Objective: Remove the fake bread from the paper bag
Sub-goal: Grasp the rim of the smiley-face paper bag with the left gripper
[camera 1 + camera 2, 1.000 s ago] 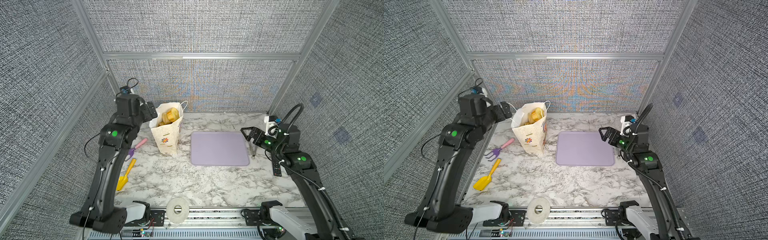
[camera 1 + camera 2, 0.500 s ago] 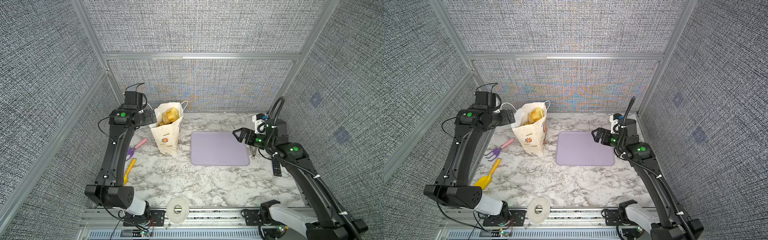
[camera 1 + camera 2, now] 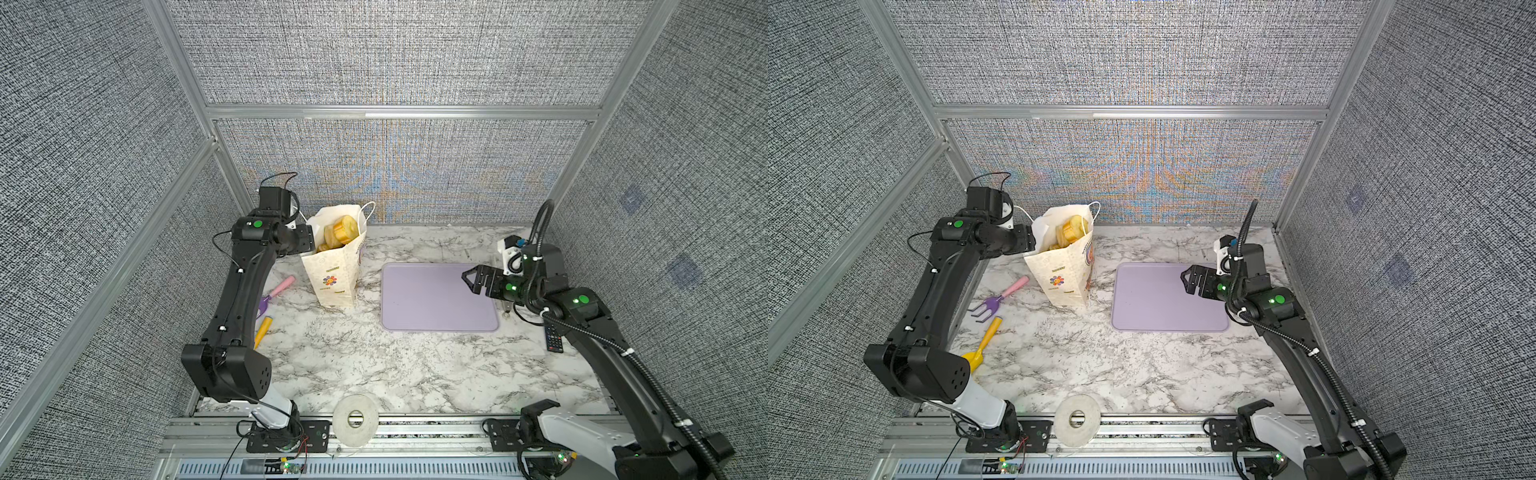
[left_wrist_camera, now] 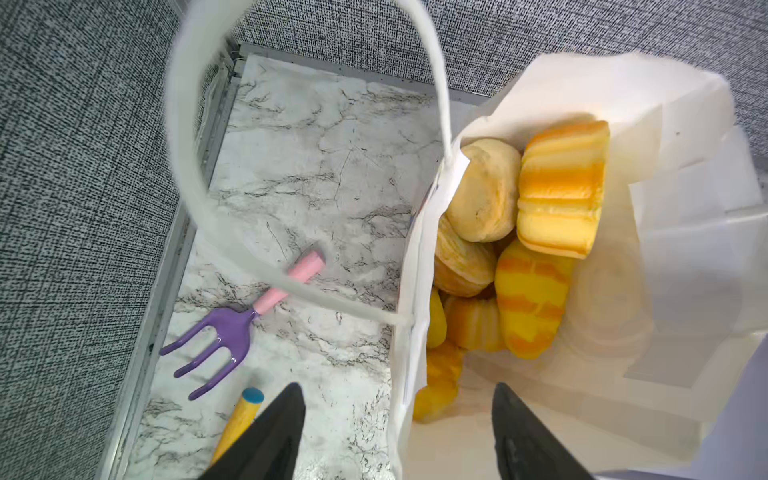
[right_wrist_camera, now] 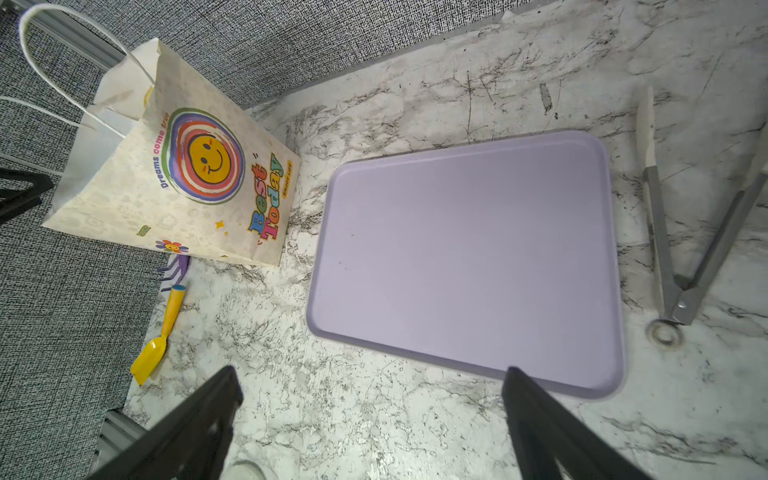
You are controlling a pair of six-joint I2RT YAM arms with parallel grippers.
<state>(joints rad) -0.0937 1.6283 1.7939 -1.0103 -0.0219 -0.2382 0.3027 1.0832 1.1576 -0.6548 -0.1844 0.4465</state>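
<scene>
The paper bag [image 3: 336, 274] [image 3: 1065, 274] stands upright at the back left, its smiley print facing the right wrist view [image 5: 187, 187]. Several pieces of glossy yellow fake bread [image 3: 343, 230] [image 3: 1071, 228] fill it nearly to the rim; the left wrist view shows a fluted bun [image 4: 557, 191] on top. My left gripper [image 3: 309, 241] [image 4: 397, 386] is open and straddles the bag's left rim, one finger inside the bag and one outside. My right gripper [image 3: 467, 276] [image 5: 370, 370] hangs open and empty over the right part of the lilac tray [image 3: 436, 299].
A purple toy rake [image 3: 988, 305] and a yellow toy shovel [image 3: 982, 345] lie left of the bag. Metal tongs [image 5: 665, 232] and a black remote [image 3: 552, 336] lie right of the tray. A tape roll [image 3: 355, 417] sits on the front rail.
My left arm has stretched out level, and its jaws have narrowed around the bag's rim. The right gripper has moved left, over the tray.
</scene>
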